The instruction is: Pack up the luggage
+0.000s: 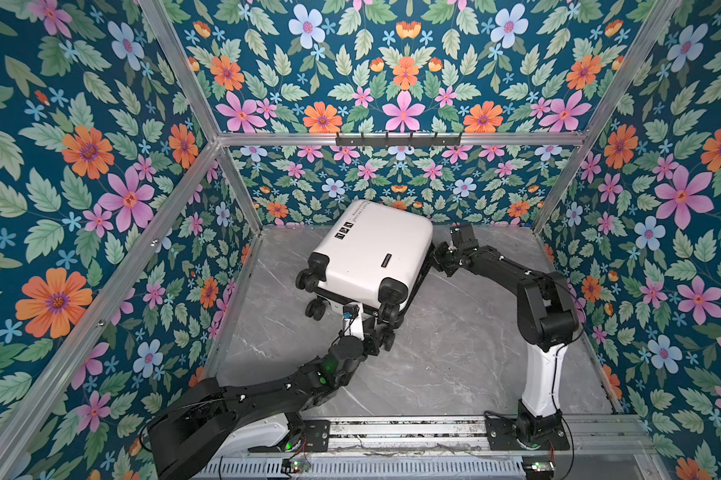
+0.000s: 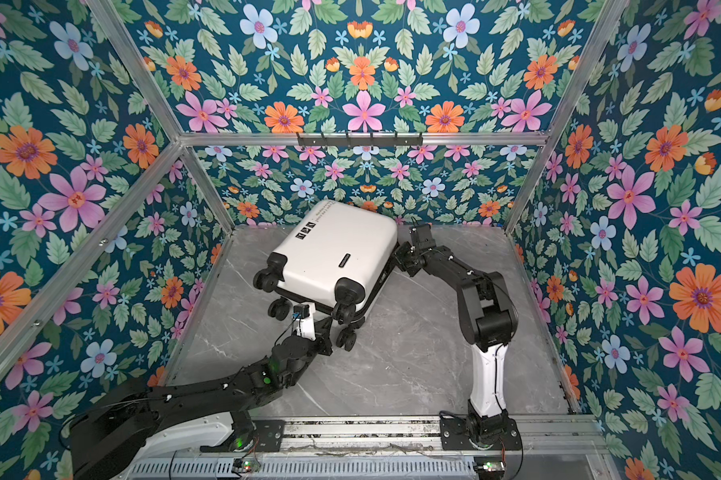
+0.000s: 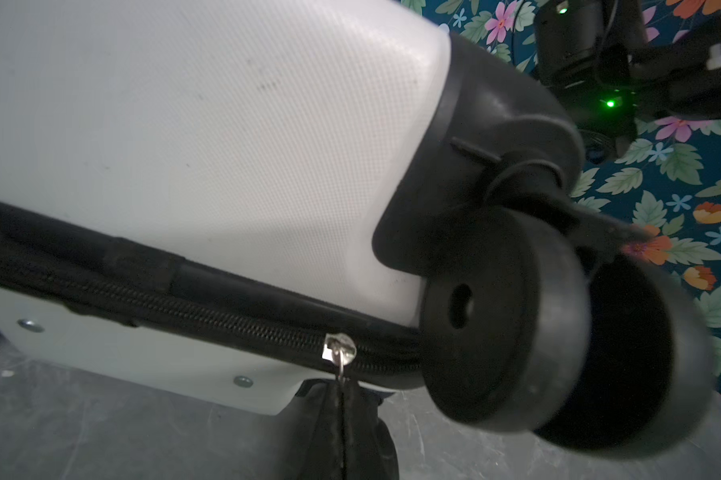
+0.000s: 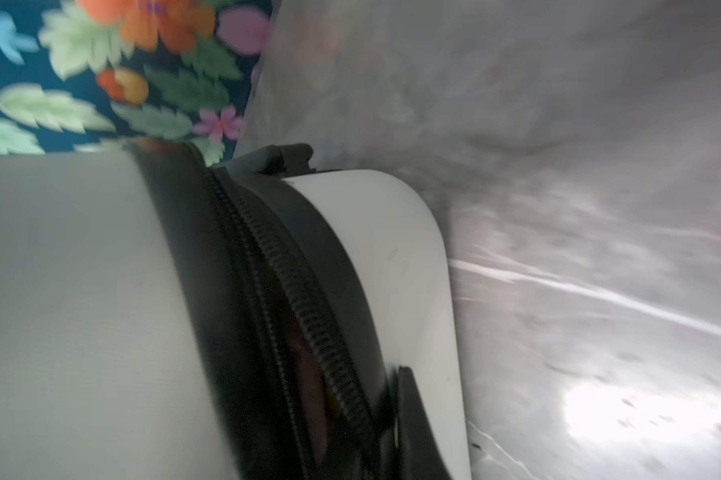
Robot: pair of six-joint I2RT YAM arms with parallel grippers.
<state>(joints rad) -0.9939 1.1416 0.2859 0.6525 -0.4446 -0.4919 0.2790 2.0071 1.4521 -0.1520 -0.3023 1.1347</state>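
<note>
- luggage (image 1: 371,249) lies flat by the back edge of the desk (image 1: 454,353), mid-width, wheels toward the front-left corner.
- left gripper (image 3: 344,436) looks clamped on the zipper pull (image 3: 340,361), beside a wheel (image 3: 504,316).
- right gripper (image 1: 436,254) is closed at the case's far side; it pinches the case's edge.
- Risk: zipper gap (image 4: 308,374) is open there with contents showing, so a hard pull could snag fabric.
- Risk: case is only pinched by its edge, so it may pivot or skid, and the pull may slip out at the corner bend.

Black left arm (image 1: 263,395) and right arm (image 1: 547,309), each with one white link (image 1: 541,382), thin cables (image 1: 142,436); green lights (image 1: 330,365) on the left.
</note>
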